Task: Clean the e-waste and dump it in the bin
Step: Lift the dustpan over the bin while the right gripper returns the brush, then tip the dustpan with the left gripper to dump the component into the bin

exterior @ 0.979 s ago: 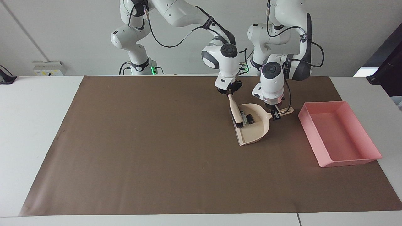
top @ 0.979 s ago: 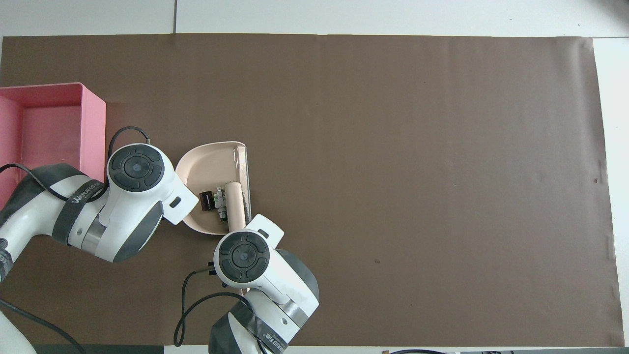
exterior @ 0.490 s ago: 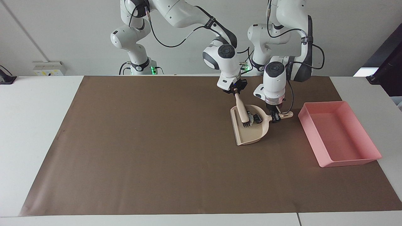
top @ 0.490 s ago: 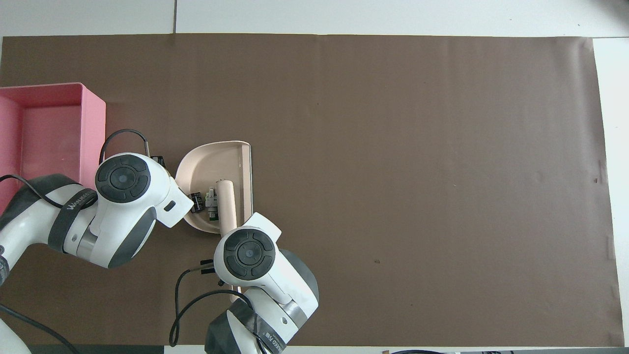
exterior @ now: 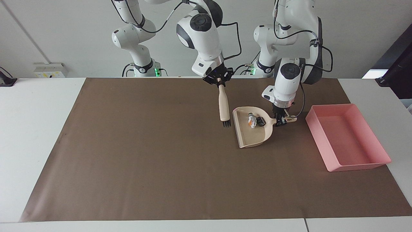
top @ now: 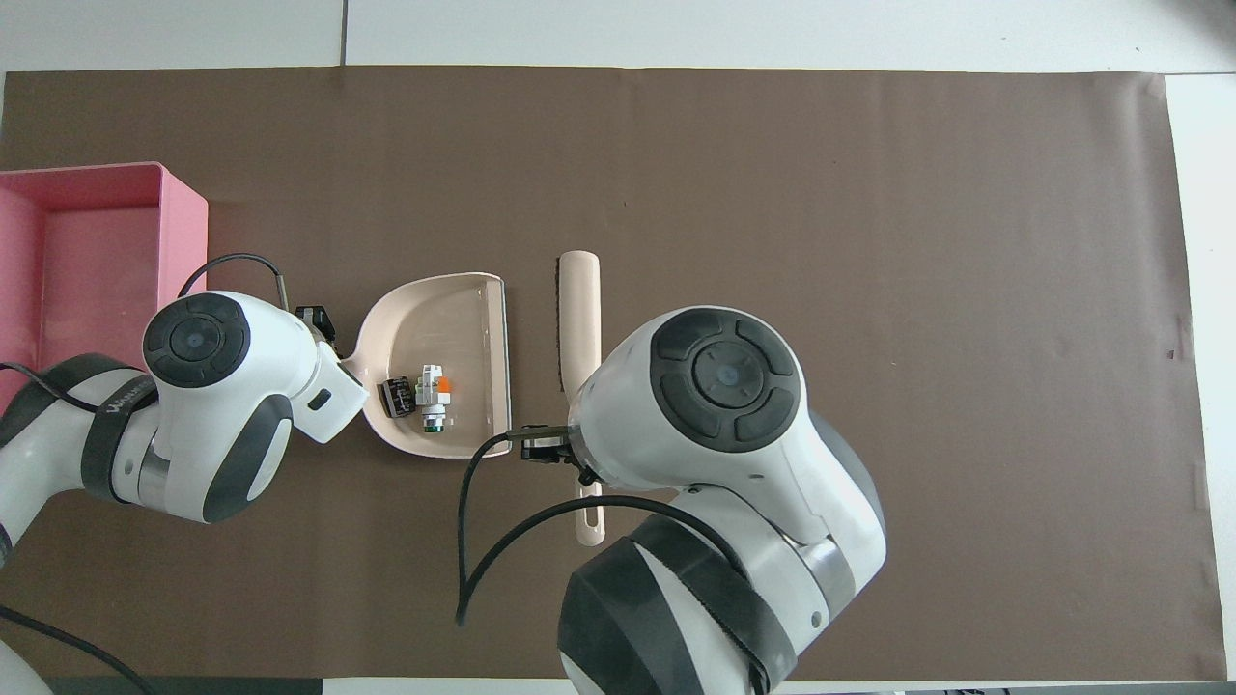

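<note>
I'm gripping the dustpan [exterior: 252, 127] by its handle, my left gripper [exterior: 281, 120] clenched on it just beside the pan's back wall, so the pan is staying flat on the brown mat [exterior: 161, 161] with its open lip facing the right arm's end of the table. The e-waste [exterior: 256, 120] is lying inside the pan, bunched against the back wall close to the handle: a white piece [top: 432, 388] with an orange tab and a small black block [top: 395, 397] touching it. That's where I want it, deep in, so nothing rolls out when I lift.

My right gripper [exterior: 219, 81] is clamped on the handle of the brush [exterior: 223, 108], holding it roughly level over the mat just beside the pan's lip, bristles down and clear of the load.

The bin [exterior: 346, 138] is sitting near the pan, toward the left arm's end of the table. By my reckoning, tipping the pan over it is next.
</note>
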Robot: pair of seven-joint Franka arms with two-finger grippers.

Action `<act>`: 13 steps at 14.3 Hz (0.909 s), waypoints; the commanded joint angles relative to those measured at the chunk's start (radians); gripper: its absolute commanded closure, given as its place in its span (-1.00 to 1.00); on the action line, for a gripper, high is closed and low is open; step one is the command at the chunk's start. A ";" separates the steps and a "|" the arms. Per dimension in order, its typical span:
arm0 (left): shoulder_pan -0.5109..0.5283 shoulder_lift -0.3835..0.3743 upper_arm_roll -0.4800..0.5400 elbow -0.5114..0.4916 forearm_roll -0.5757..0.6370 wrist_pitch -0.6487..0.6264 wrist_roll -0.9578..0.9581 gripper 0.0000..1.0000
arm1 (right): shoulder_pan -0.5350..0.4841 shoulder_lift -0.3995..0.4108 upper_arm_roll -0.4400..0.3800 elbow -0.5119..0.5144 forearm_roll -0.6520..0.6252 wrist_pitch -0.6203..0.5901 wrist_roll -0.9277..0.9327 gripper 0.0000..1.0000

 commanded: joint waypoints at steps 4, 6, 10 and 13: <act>0.111 -0.021 0.011 0.207 -0.056 -0.219 0.100 1.00 | -0.330 -0.075 0.016 -0.151 -0.169 -0.080 -0.228 1.00; 0.190 -0.017 0.012 0.296 -0.058 -0.303 0.199 1.00 | -0.465 -0.096 0.016 -0.227 -0.199 -0.057 -0.411 1.00; 0.357 0.026 0.014 0.448 -0.059 -0.385 0.273 1.00 | -0.681 -0.119 0.016 -0.359 -0.258 0.021 -0.682 1.00; 0.503 0.058 0.017 0.496 -0.049 -0.364 0.475 1.00 | -0.778 -0.150 0.016 -0.480 -0.258 0.144 -0.726 1.00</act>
